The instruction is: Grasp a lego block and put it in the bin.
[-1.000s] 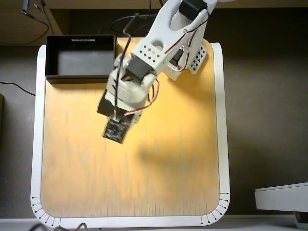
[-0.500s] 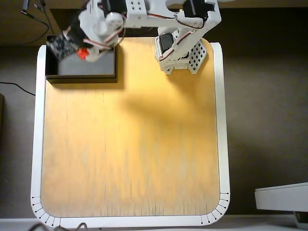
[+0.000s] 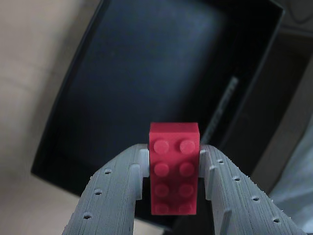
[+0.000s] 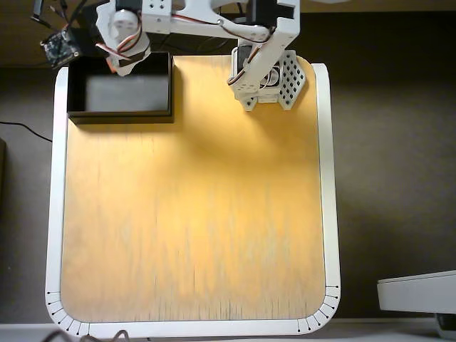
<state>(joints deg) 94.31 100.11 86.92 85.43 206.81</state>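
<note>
In the wrist view my gripper is shut on the lego block, a small red studded brick held by its long sides between the two grey fingers. The brick hangs in the air over the black bin, whose dark floor fills most of that view. In the overhead view the bin stands at the table's upper left corner. The arm's wrist reaches over the bin's back edge. The brick and fingertips are hidden under the wrist in that view.
The arm's base stands at the back of the wooden table, right of the bin. A white rim frames the table. A white object lies off the table at the lower right.
The arm swung from the middle of the table up and left to the bin, carrying the red brick, and now reaches further back over the bin's far edge.
</note>
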